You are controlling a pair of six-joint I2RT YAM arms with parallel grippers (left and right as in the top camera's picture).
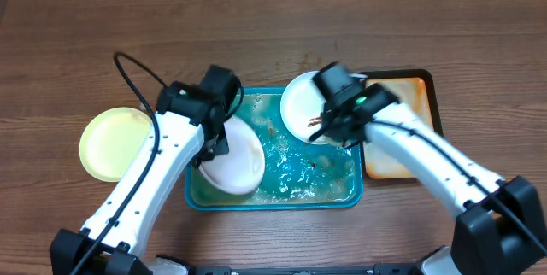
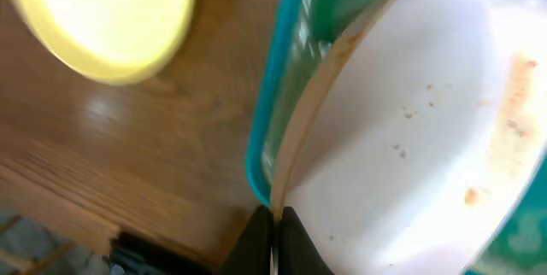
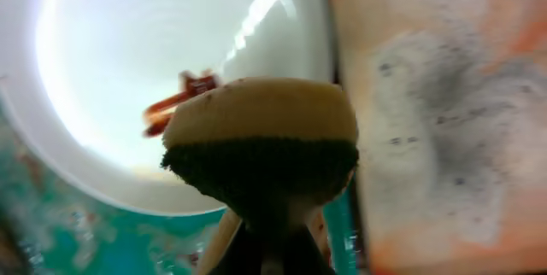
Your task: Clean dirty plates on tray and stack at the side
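Note:
The teal tray holds foamy water. My left gripper is shut on the rim of a white plate, which is tilted over the tray's left end; in the left wrist view the plate shows brown specks. A second white plate with brown smears leans at the tray's far right corner. My right gripper is shut on a sponge, yellow with a dark scouring side, held over that plate. The pale yellow-green plate lies on the table left of the tray.
An orange-brown dark-rimmed tray with foam residue sits right of the teal tray, partly under my right arm. A black cable loops above the left arm. The wooden table surrounds everything.

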